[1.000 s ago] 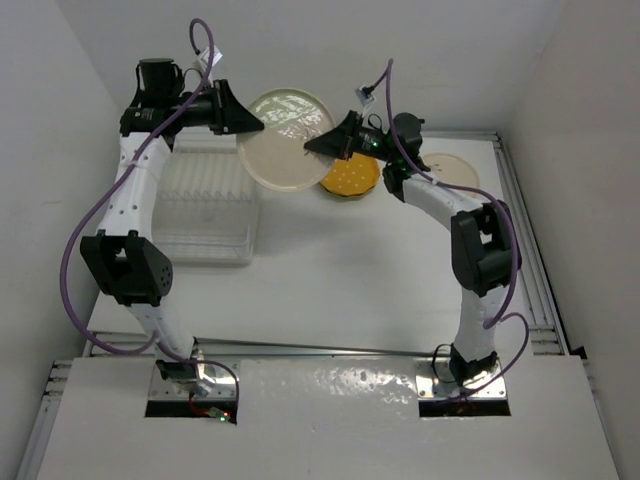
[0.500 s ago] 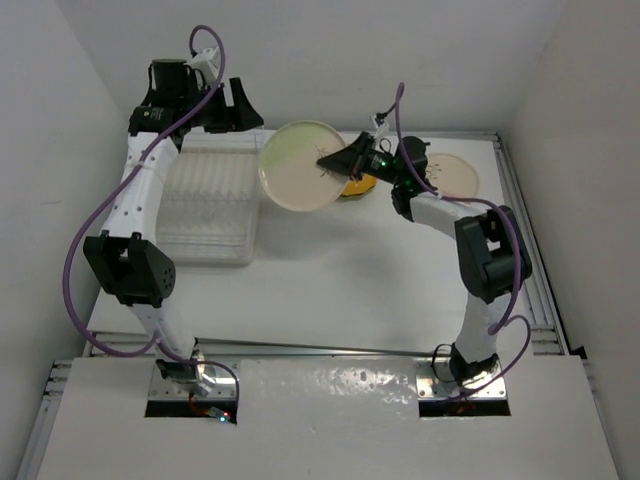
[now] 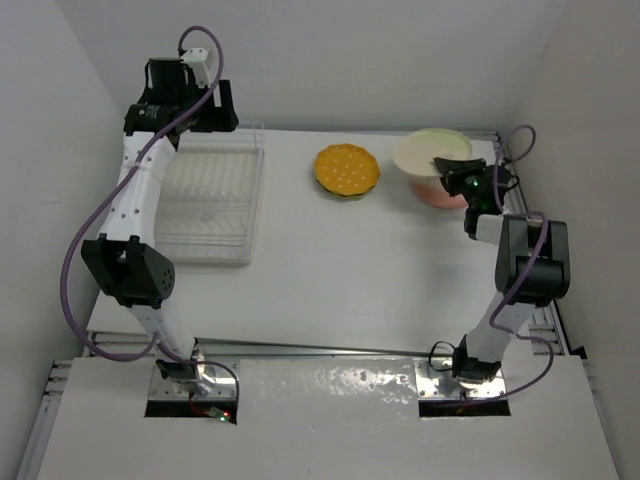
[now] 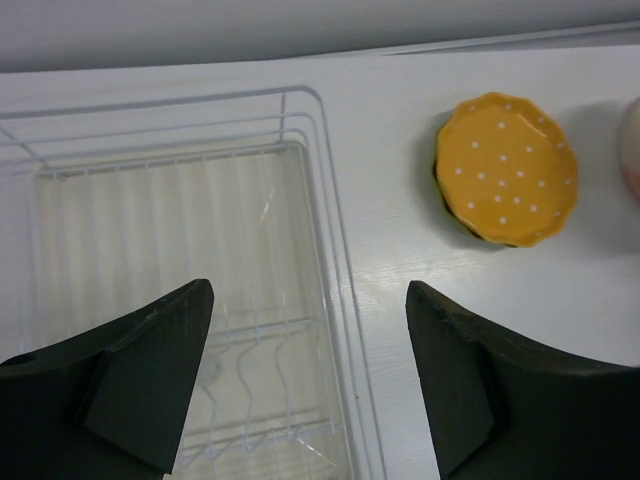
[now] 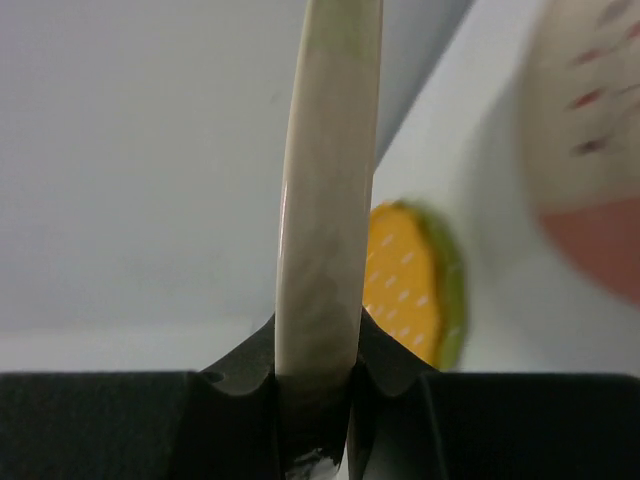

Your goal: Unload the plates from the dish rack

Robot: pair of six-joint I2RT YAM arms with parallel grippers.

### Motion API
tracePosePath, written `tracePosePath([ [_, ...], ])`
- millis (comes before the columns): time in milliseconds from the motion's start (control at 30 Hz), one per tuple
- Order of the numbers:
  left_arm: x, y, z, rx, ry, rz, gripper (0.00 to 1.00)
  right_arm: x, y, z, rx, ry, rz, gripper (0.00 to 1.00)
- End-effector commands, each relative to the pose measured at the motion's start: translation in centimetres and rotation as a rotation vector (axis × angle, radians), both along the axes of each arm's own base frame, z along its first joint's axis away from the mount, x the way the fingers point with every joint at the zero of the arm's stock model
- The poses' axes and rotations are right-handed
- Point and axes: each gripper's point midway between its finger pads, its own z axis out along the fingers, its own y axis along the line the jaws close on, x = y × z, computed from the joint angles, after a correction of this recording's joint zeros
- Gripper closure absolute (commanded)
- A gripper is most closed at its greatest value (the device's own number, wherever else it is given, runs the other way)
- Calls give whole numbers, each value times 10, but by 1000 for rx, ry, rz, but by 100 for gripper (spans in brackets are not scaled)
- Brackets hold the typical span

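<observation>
The dish rack sits on the white table at about 10 o'clock in the top view. No plates show inside it. Its ribbed floor and thin wire rim can be seen in the left wrist view.

The left gripper hangs over the far end of the rack. Its two black fingers are wide apart and hold nothing.

The orange plate with white dots lies on the table near 12 o'clock, well apart from the rack. It rests on top of a green plate whose edge peeks out underneath.

The right gripper is over at about 2 o'clock. It pinches the pale green-cream plate by its rim. In the right wrist view that plate shows edge-on, squeezed tight between the two black fingers.

Right under the held plate is the cream-and-pink plate, lying on the table. I cannot tell if the two plates touch. In the right wrist view the pink one looks blurry, at about 2 o'clock.
</observation>
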Motion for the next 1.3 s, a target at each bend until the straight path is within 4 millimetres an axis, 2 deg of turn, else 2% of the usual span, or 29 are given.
tracePosePath([
  [0, -15, 22, 22, 87, -55, 54, 24, 4, -55, 46, -54, -140, -239, 100],
  [33, -18, 25, 22, 101, -54, 57, 24, 5, -65, 36, -59, -115, -271, 100],
  [100, -21, 26, 19, 111, -40, 56, 24, 10, -84, 28, -83, -88, -321, 100],
  [133, -22, 27, 18, 115, -38, 53, 24, 14, -89, 17, -98, -65, -323, 100],
  [200, -23, 26, 15, 120, -29, 45, 24, 22, -88, 5, -150, -38, -294, 100],
  [233, -23, 26, 13, 120, -24, 44, 24, 27, -90, 7, -156, -45, -294, 100],
  [267, -24, 26, 13, 121, -23, 42, 24, 29, -91, -3, -154, -26, -297, 100],
  [367, -25, 26, 13, 120, -23, 40, 24, 32, -98, -15, -141, 7, -327, 100],
  [567, -24, 26, 14, 117, -28, 37, 24, 40, -99, -40, -135, 51, -315, 100],
  [600, -24, 25, 14, 115, -28, 34, 24, 40, -98, -49, -137, 76, -311, 100],
  [667, -25, 25, 14, 116, -25, 32, 24, 45, -98, -50, -156, 93, -295, 88],
  [700, -26, 26, 14, 118, -25, 33, 24, 44, -97, -58, -159, 132, -285, 80],
  [767, -27, 26, 12, 119, -23, 32, 24, 42, -96, -67, -185, 174, -268, 70],
  [900, -28, 26, 11, 121, -18, 31, 24, 24, -100, -91, -231, 306, -280, 64],
  [967, -27, 26, 11, 122, -20, 30, 24, 18, -102, -92, -265, 319, -282, 60],
  [1133, -26, 24, 8, 118, -16, 22, 24, 3, -103, -114, -330, 452, -249, 54],
  [1267, -27, 24, 8, 118, -15, 17, 24, -3, -107, -118, -367, 501, -251, 48],
])
